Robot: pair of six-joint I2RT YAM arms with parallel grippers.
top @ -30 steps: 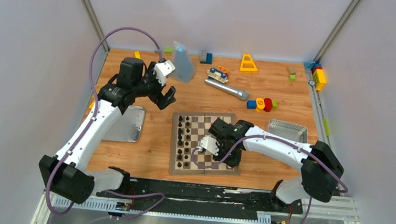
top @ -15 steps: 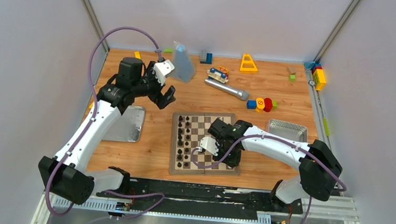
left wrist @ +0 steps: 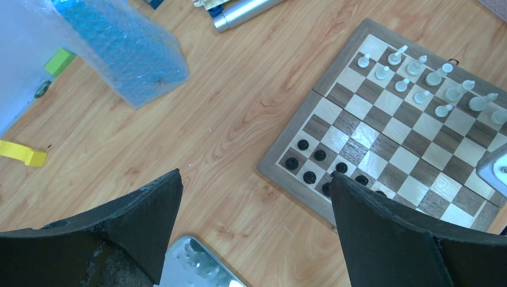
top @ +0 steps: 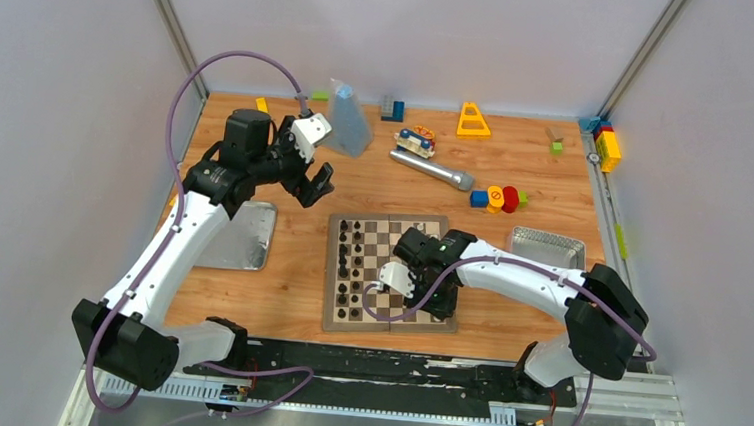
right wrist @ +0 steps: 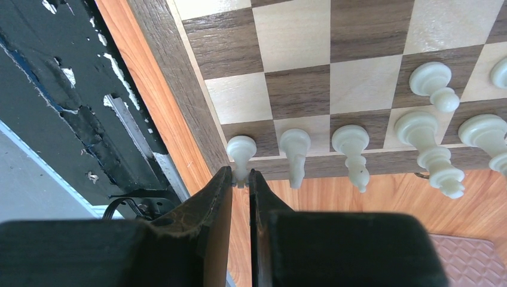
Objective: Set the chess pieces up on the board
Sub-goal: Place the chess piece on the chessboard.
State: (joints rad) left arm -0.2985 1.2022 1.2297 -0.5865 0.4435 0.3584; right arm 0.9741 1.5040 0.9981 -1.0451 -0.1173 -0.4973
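Pinching corner piece [right wrist: 241,149] at the board [right wrist: 173,72] edge, right gripper [right wrist: 240,179] nearly closed; left gripper [left wrist: 251,233] spread wide over bare table [left wrist: 239,119]. Counted seven white pieces [right wrist: 350,143] close by.

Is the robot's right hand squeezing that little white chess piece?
Shut on it: the right gripper has its fingers almost together, with the top of the corner white chess piece pinched between them.

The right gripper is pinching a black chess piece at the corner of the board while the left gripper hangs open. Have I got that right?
Not quite: the piece is white, not black. The right wrist view shows the right gripper closed on a white piece standing on the corner square of the board. The left gripper does hang open.
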